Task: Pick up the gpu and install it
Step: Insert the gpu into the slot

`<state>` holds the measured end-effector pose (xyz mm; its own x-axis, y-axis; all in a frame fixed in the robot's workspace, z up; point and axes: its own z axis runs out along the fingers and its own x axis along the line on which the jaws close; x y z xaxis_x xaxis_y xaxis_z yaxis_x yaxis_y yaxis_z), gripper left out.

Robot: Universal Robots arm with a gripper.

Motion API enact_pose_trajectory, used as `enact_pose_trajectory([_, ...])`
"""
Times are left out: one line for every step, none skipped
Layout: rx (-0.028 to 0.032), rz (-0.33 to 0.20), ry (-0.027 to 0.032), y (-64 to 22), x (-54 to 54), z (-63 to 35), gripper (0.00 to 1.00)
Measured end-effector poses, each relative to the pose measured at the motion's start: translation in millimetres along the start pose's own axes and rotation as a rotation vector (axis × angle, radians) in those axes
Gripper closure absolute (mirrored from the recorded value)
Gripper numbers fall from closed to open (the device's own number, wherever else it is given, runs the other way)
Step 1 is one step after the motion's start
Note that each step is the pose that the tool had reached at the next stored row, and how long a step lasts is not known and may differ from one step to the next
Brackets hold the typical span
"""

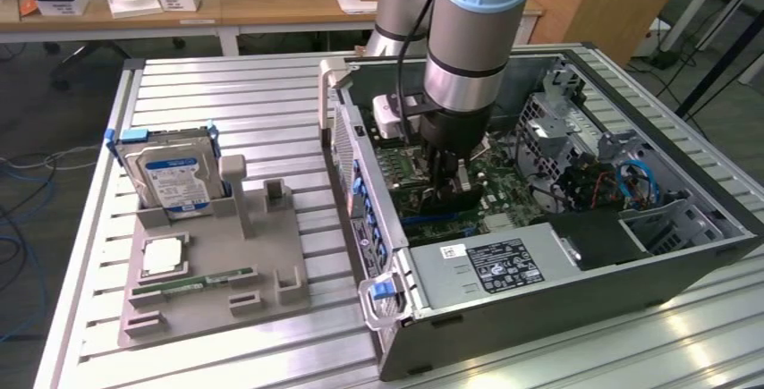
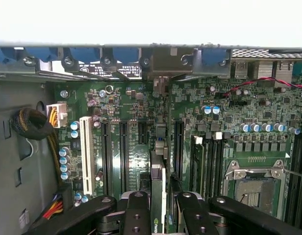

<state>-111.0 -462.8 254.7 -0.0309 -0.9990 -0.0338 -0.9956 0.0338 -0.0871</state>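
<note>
gpu in the claw, edge-on over the motherboard slots

exterior view: i have the gripper (image 1: 450, 194) lowered inside the open computer case (image 1: 668, 228), which lies on its side on the slatted metal table (image 1: 239, 85). the arm comes down from above, and between the fingertips i see a dark, thin object that i take to be the gpu (image 1: 432, 199), just above the motherboard (image 1: 507, 183). on the exterior view's left sits the grey parts holder (image 1: 221, 268), with the hard drive (image 1: 174, 179) standing upright in its cradle and the memory stick (image 1: 197, 283) lying flat near the front edge. i see no card on the holder, so i judge the pick-up done and the seating still open.

wrist view: the two black fingers (image 2: 137, 215) are clamped on the gpu (image 2: 158, 196), one pad on each face. i see the card edge-on: a thin green board standing on its edge, its long axis running away from the camera along the same line as the expansion slots (image 2: 124, 152). its far end points toward the rear wall of the case, where the blue slot clips (image 2: 126, 55) sit. the card hangs between two black slots, near the white slot (image 2: 85, 154) and well apart from the cpu socket (image 2: 256, 188). i cannot tell whether its lower edge has entered a slot; to my eye the install is not finished.
</note>
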Motion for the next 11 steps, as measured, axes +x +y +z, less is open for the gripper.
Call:
enact_pose_trajectory([0.0,0.0,0.0,0.0,0.0,0.1,0.74])
enact_pose_trajectory([0.0001,0.0,-0.0001,0.0,0.0,0.2,0.74])
enact_pose_trajectory([0.0002,0.0,-0.0003,0.0,0.0,0.3,0.74])
enact_pose_trajectory([0.0002,0.0,-0.0003,0.0,0.0,0.5,0.74])
enact_pose_trajectory([0.0002,0.0,-0.0005,0.1,0.0,1.0,0.74])
enact_pose_trajectory([0.0008,0.0,-0.0016,0.1,-0.1,2.0,0.74])
enact_pose_trajectory([0.0005,0.0,-0.0009,0.2,0.0,2.0,0.74])
enact_pose_trajectory([0.0003,0.0,-0.0006,0.2,0.0,2.0,0.74])
enact_pose_trajectory([0.0003,0.0,-0.0005,0.2,0.0,1.9,0.74])
enact_pose_trajectory([0.0003,0.0,-0.0004,0.2,0.0,1.9,0.74])
enact_pose_trajectory([0.0003,0.0,-0.0005,0.2,0.0,1.9,0.74])
